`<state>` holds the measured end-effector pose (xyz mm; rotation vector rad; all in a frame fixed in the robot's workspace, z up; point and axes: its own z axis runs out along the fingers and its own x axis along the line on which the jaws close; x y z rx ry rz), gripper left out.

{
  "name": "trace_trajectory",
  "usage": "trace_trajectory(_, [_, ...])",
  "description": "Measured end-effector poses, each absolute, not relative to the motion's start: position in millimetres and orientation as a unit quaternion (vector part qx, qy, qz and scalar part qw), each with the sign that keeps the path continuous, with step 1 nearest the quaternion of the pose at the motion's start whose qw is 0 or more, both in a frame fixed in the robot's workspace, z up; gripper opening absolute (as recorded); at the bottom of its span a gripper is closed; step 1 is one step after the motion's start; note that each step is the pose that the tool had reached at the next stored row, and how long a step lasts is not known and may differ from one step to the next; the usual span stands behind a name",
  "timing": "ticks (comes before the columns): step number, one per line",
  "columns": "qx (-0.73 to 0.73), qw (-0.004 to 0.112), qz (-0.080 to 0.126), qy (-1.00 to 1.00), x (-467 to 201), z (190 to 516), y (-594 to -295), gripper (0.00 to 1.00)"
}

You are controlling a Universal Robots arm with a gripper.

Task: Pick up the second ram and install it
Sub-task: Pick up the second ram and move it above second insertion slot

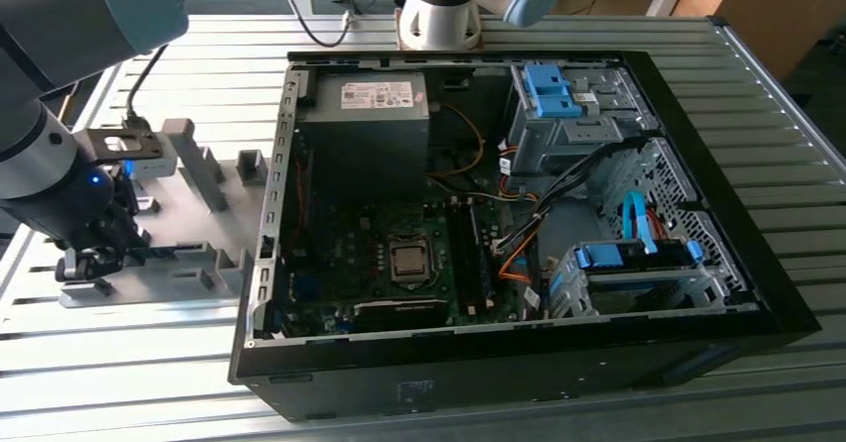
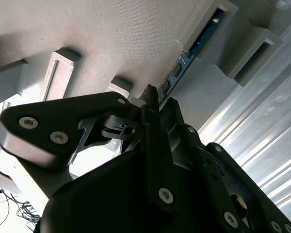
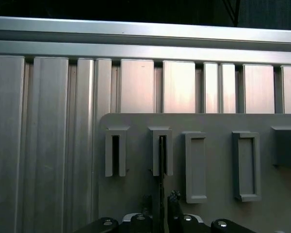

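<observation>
The second ram (image 2: 200,40) is a thin blue-green board strip standing on edge in a slot of the grey fixture (image 2: 111,39). In the first wrist view the second ram (image 3: 161,151) shows edge-on as a dark line in the second slot block of the fixture (image 3: 218,124). My gripper (image 2: 153,96) has its black fingers drawn together on the near end of the strip, one on each side, and in the first wrist view the gripper (image 3: 160,203) straddles that line. In the exterior view my gripper (image 1: 87,266) hangs low over the fixture (image 1: 198,179) at the exterior view's left.
An open black computer case (image 1: 529,373) lies in the middle of the slatted metal table (image 1: 740,75), with long black memory slots (image 1: 466,254) beside the processor socket. A second robot base (image 1: 443,16) stands behind the case. Upright grey blocks (image 1: 182,150) rise from the fixture.
</observation>
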<state>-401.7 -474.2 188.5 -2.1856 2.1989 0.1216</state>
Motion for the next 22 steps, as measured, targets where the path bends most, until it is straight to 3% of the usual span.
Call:
trace_trajectory(3, [-0.704,0.020,0.039,0.709,-401.7,188.3,-474.1,0.25])
trace_trajectory(4, [-0.704,0.020,0.039,0.709,-401.7,188.3,-474.1,0.18])
trace_trajectory(10, [-0.704,0.020,0.039,0.709,-401.7,188.2,-474.1,0.14])
trace_trajectory(22, [-0.704,0.020,0.039,0.709,-401.7,189.9,-474.1,0.14])
